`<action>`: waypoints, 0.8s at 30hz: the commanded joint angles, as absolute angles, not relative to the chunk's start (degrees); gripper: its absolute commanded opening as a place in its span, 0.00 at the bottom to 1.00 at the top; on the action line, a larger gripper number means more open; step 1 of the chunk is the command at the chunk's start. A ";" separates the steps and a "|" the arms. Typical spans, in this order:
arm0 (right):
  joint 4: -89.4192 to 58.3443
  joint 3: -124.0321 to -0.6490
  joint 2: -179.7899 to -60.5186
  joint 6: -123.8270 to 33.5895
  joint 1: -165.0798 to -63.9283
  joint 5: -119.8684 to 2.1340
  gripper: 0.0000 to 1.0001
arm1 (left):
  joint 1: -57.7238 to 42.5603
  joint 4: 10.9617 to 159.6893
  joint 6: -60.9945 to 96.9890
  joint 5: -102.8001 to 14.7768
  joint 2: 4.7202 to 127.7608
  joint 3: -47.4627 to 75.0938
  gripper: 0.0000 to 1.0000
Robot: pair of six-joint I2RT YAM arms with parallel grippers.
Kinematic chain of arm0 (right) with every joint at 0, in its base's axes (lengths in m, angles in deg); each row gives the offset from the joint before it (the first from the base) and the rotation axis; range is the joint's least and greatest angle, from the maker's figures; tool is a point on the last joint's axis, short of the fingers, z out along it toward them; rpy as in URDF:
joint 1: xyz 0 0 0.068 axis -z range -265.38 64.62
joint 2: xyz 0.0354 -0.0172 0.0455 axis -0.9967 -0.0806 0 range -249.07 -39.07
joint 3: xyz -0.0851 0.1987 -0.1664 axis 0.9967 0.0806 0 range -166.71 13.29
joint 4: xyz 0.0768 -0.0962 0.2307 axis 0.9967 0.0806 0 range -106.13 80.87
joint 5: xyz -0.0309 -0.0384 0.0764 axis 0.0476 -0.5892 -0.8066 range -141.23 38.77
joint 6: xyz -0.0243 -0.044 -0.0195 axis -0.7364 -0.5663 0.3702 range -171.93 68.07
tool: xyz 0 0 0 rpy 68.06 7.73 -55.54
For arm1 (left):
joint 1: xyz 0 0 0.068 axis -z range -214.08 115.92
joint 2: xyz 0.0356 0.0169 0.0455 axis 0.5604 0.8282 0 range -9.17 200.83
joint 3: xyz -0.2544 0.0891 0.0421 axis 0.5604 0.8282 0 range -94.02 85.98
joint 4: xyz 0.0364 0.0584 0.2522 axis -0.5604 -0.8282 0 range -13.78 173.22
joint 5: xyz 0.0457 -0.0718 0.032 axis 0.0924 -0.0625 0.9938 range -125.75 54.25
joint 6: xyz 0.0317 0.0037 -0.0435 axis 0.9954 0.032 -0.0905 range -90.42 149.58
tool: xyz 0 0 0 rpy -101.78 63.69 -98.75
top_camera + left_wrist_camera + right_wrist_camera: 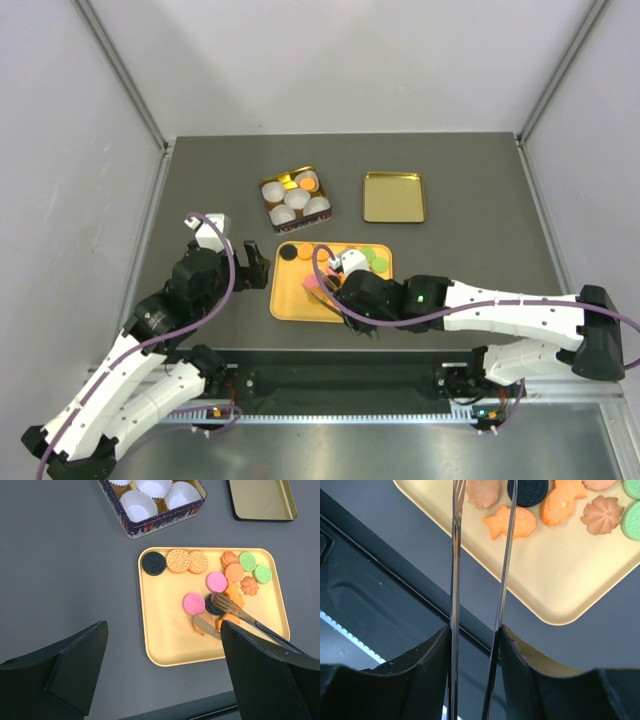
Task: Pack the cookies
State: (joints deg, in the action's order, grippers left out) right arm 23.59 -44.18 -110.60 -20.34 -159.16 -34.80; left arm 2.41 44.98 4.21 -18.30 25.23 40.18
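Steel tongs [235,611] sit clamped in the right gripper [475,637], its fingers pressing the two blades inward from outside, and the blade tips hang low over the cookies [220,587] crowded on the right half of the yellow tray [160,645]. We read this as the pick. The tips straddle a black cookie [211,607] and a pale orange cookie [204,622] touching it, so we would set them either side of one cookie only, squeeze gently and lift straight up — a sideways drag would shove the neighbours. The left gripper [256,266] is spread wide and holds nothing, hovering near the tray's left edge. From the left wrist we see both tips among the cookies, which the overhead view shows less clearly beside the right arm. Only the overhead view shows the whole tin [264,200], where one of its paper cups [297,198] seems to hold an orange cookie already.
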 commanded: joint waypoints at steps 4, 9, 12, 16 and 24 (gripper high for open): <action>23.33 -45.24 -110.17 -19.32 -160.70 -32.86 0.42 | 2.48 45.43 4.35 -17.91 24.94 40.10 0.99; 23.33 -44.89 -110.62 -19.33 -161.23 -32.94 0.42 | 2.57 45.52 4.44 -17.82 24.94 40.11 0.99; 23.33 -44.71 -110.53 -19.06 -161.23 -33.21 0.41 | 2.57 45.43 4.35 -17.91 25.02 40.11 0.99; 23.42 -44.80 -110.53 -18.98 -161.75 -33.12 0.42 | 2.57 45.43 4.35 -17.91 24.94 40.11 0.99; 23.24 -43.75 -111.76 -18.80 -161.84 -33.03 0.42 | 2.57 45.52 4.35 -17.91 24.94 40.11 0.99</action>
State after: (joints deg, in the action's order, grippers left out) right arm 23.94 -44.03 -111.43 -19.42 -160.75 -34.52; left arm 2.41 44.98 4.21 -18.30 25.23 40.18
